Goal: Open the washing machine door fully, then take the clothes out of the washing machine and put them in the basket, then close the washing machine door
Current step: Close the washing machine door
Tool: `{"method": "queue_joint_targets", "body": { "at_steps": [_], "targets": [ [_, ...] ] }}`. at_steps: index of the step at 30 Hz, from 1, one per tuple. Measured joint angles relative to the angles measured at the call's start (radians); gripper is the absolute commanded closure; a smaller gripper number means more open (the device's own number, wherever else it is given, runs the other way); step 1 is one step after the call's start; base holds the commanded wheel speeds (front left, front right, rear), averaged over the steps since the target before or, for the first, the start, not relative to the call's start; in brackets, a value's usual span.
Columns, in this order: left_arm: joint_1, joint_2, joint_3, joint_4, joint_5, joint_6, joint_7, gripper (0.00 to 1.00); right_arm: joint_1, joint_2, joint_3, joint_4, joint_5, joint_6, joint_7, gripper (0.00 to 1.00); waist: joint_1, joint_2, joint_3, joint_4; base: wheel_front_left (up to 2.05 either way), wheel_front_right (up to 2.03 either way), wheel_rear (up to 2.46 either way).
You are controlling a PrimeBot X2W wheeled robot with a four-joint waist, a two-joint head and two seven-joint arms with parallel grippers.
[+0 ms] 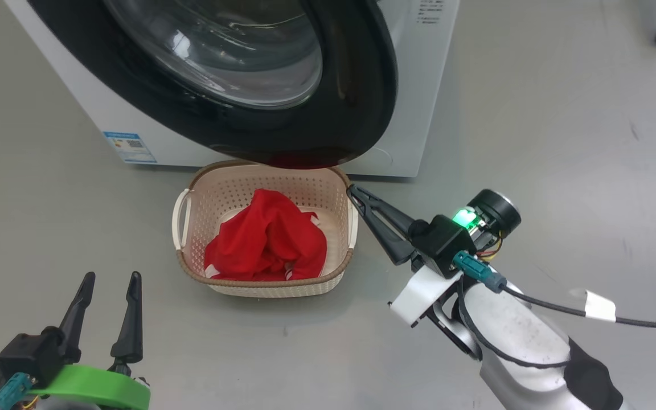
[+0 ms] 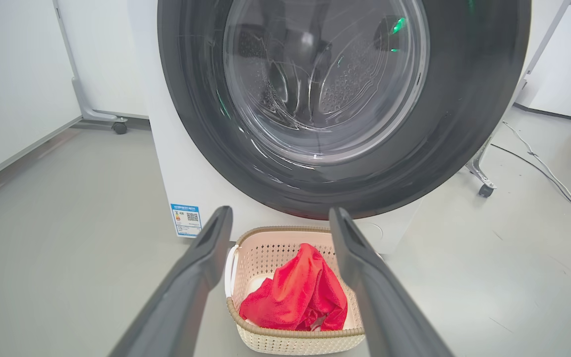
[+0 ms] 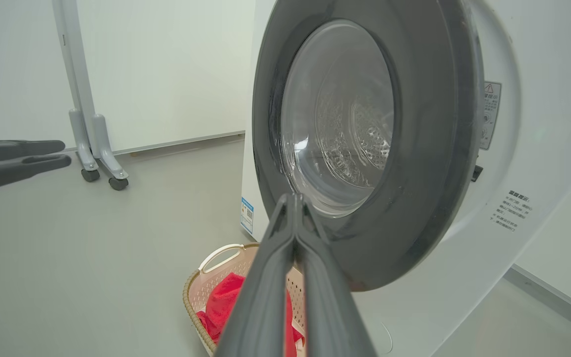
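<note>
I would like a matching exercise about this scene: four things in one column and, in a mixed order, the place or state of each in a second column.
Column one:
1. clothes
2. left gripper
3. right gripper
4. blue label

Column two:
a. fingers pressed together
b. lying in the basket
c. fingers spread apart
d. on the white front of the washing machine

Pairs: 1-b, 2-c, 3-a, 4-d.

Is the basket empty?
No, red clothes lie bunched inside the basket.
</note>
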State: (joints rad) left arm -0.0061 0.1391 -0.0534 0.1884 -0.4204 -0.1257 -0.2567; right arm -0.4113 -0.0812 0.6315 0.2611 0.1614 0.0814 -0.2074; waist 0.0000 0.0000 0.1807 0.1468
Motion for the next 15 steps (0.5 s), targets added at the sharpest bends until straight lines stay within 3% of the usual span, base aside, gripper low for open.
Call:
{"method": "queue_joint_targets", "body": {
  "at_steps": [6, 15],
  "targets": [
    [-0.024, 0.0, -0.029, -0.008, -0.037, 0.0, 0.0, 0.0, -0.122, -0.007, -0.024, 0.079, -0.023, 0.006, 0.047, 1.0, 0.0, 0.0, 0.053, 0.077, 0.0, 0.0, 0.0],
    [-0.088, 0.005, -0.048, -0.033, -0.063, 0.0, 0.0, 0.0, -0.254, -0.014, -0.054, 0.151, -0.044, 0.006, 0.071, 1.0, 0.0, 0.0, 0.147, 0.139, 0.0, 0.0, 0.0]
  ]
}}
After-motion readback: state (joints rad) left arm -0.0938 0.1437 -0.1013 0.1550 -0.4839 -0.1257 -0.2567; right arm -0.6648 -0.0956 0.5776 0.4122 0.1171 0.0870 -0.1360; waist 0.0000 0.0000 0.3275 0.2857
